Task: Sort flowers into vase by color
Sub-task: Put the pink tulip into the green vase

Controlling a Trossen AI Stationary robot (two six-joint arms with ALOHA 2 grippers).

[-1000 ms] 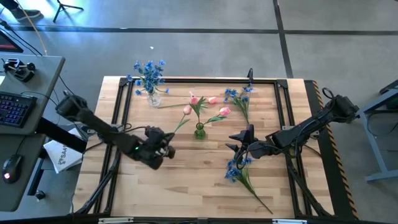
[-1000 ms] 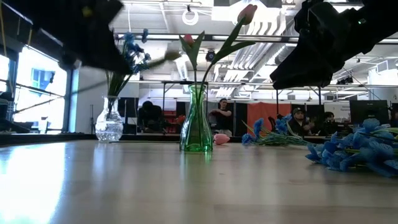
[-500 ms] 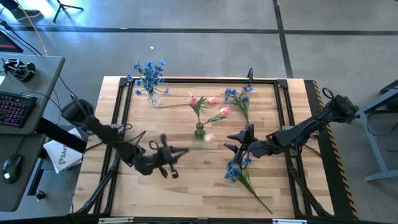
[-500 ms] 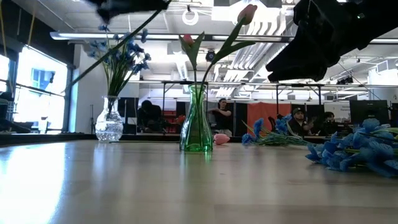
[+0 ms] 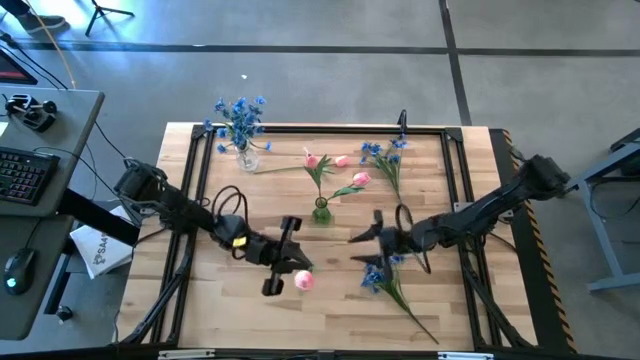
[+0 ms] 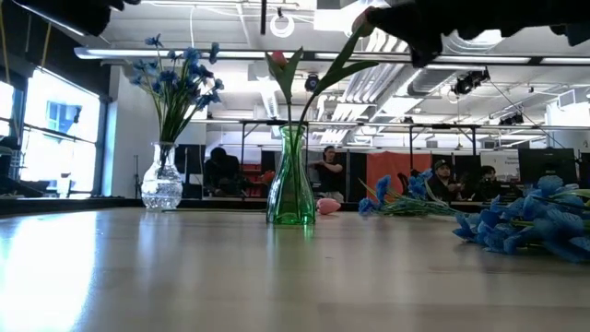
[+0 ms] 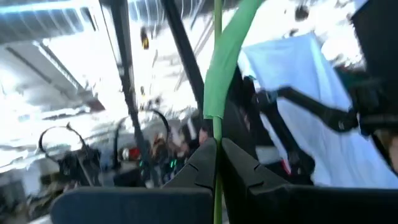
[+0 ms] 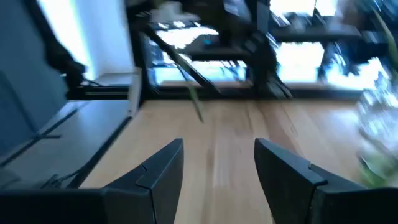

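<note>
1. A pink tulip [image 5: 304,281] is riding above the near middle of the wooden table [image 5: 470,300], its bloom hanging in front of the green vase [image 5: 321,210], which is already showing two pink tulips.
2. The left gripper [image 5: 281,257] is pinching the tulip's thin green stem [image 7: 216,124]; in the left wrist view the dark fingers [image 7: 200,163] are pressing together on it.
3. The tulip's long axis is hard to read from above; at the wrist, the stem is running straight out between the fingers with a leaf alongside.
4. The right gripper [image 5: 372,236] is moving left just right of the green vase, jaws spread and gripping nothing, over a blue spray [image 5: 378,270] lying on the boards.
5. To finish well, the right arm likely needs to take the stem, stand it upright, cut end down, and centre it over the narrow green neck before lowering.
6. The clear vase [image 5: 246,156] at the far left corner is holding blue blossoms; another blue spray [image 5: 385,155] and a loose tulip [image 5: 310,158] are lying behind.
</note>
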